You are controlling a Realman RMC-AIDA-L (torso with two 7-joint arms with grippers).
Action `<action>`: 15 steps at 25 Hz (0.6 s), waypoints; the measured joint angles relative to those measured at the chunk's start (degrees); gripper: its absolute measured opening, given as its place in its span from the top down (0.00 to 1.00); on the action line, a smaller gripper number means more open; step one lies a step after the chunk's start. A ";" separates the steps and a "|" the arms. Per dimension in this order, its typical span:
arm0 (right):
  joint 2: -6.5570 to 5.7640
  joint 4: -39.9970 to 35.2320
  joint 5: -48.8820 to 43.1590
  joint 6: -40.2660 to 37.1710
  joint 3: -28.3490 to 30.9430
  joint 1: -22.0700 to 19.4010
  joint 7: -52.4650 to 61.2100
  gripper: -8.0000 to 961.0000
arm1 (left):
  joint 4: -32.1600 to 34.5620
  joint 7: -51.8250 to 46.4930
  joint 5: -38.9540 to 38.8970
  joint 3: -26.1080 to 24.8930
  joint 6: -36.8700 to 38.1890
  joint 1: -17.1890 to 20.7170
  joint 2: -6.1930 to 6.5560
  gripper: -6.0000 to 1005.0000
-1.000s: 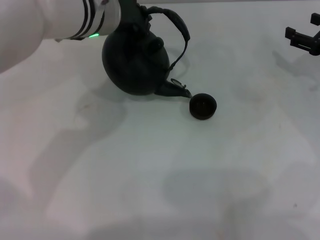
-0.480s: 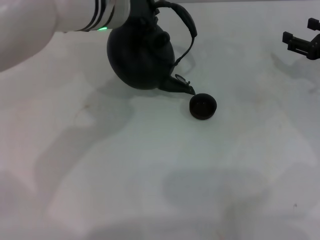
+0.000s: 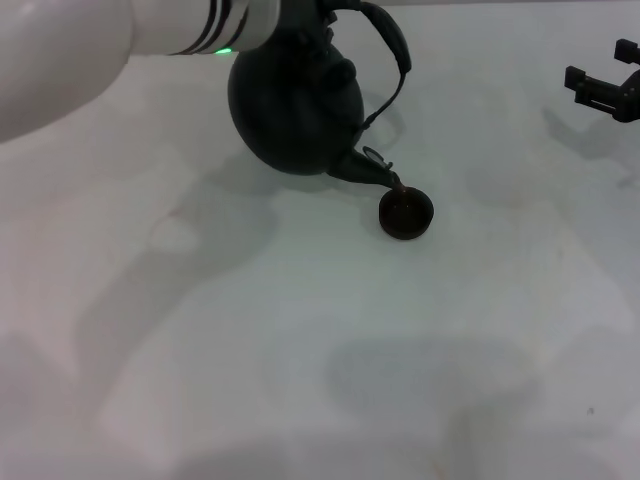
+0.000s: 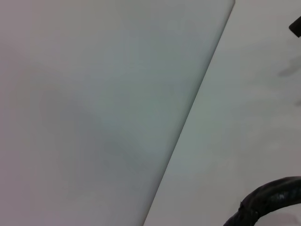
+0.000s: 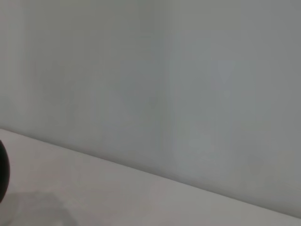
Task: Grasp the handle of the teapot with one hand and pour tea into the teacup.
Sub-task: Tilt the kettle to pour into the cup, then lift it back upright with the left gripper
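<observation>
Teacup (image 3: 406, 213) sits on the white table (image 3: 300, 360), right under the tip of the spout (image 3: 372, 170). Behind it the black teapot (image 3: 295, 110) hangs tipped toward the cup. Left gripper (image 3: 300, 15) is at the handle (image 3: 392, 50); I cannot tell how its jaws stand. Right gripper (image 3: 603, 88) waits far off, and I cannot tell its jaws either.

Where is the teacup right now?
In the head view the teacup stands on the white table, right of centre, directly under the tilted teapot's spout.
</observation>
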 joint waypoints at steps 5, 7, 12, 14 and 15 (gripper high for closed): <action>0.00 0.01 0.00 -0.21 0.08 0.00 -0.04 0.12 | -0.48 0.06 0.02 0.91 0.00 -0.90 0.05 0.87; 0.00 0.01 0.00 -0.27 0.10 0.00 -0.17 0.12 | -0.50 0.11 0.02 1.06 0.07 -1.14 0.05 0.87; 0.00 0.01 0.00 -0.32 0.10 0.00 -0.40 0.12 | -0.53 1.13 0.02 1.14 0.69 -1.43 0.05 0.87; 0.00 0.01 0.12 -0.32 0.19 0.00 -0.56 0.12 | -0.54 1.43 0.02 1.16 1.04 -1.44 0.05 0.87; 0.00 0.01 0.27 -0.32 0.28 0.00 -0.59 0.12 | -0.54 1.47 0.02 1.17 1.33 -1.45 0.05 0.87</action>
